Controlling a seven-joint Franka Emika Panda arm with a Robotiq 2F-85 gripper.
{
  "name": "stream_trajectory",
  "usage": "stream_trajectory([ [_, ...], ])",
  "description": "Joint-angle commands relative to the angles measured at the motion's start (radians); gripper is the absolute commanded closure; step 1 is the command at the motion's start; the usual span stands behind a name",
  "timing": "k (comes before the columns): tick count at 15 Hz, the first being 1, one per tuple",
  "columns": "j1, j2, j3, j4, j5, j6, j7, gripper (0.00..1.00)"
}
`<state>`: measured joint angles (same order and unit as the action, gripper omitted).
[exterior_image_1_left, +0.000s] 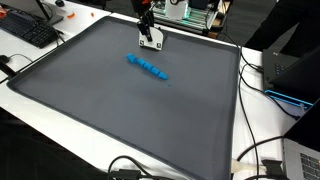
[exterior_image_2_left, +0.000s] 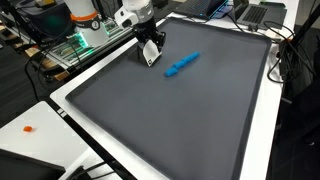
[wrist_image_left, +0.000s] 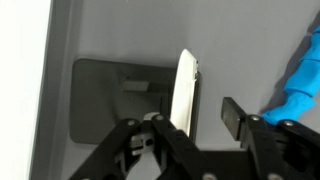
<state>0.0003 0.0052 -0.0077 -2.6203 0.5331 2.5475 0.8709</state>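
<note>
My gripper (exterior_image_1_left: 150, 36) hangs low over the far part of a dark grey mat (exterior_image_1_left: 120, 110), also visible on the mat (exterior_image_2_left: 180, 120). In the wrist view a thin white flat piece (wrist_image_left: 185, 90) stands on edge between the jaws, close to the left finger. The right finger pad (wrist_image_left: 233, 118) stands apart from it with a clear gap. The gripper (wrist_image_left: 195, 120) looks open. The white piece (exterior_image_2_left: 150, 57) shows at the fingertips of the gripper (exterior_image_2_left: 150, 50). A blue knobbly strip (exterior_image_1_left: 148, 67) (exterior_image_2_left: 182, 64) lies on the mat just in front of the gripper, and at the wrist view's right edge (wrist_image_left: 300, 85).
A white table rim (exterior_image_1_left: 245, 100) frames the mat. A keyboard (exterior_image_1_left: 30, 30) lies at one corner, and black boxes and cables (exterior_image_1_left: 285, 70) crowd another side. Lab equipment with green light (exterior_image_2_left: 75, 45) stands behind the arm. A small orange item (exterior_image_2_left: 28, 128) lies on the white table.
</note>
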Motion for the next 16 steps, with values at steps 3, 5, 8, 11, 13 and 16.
stream_trajectory([
  [3, -0.015, -0.113, -0.005, -0.014, -0.177, -0.073, 0.064, 0.01],
  [5, -0.021, -0.157, 0.001, -0.011, -0.248, -0.100, 0.056, 0.00],
  [8, -0.032, -0.221, 0.015, 0.016, -0.375, -0.178, 0.040, 0.00],
  [11, -0.031, -0.270, 0.037, 0.064, -0.475, -0.276, -0.010, 0.00],
  [13, -0.024, -0.292, 0.052, 0.103, -0.520, -0.340, -0.060, 0.00],
  [16, -0.007, -0.305, 0.072, 0.153, -0.544, -0.395, -0.174, 0.00],
])
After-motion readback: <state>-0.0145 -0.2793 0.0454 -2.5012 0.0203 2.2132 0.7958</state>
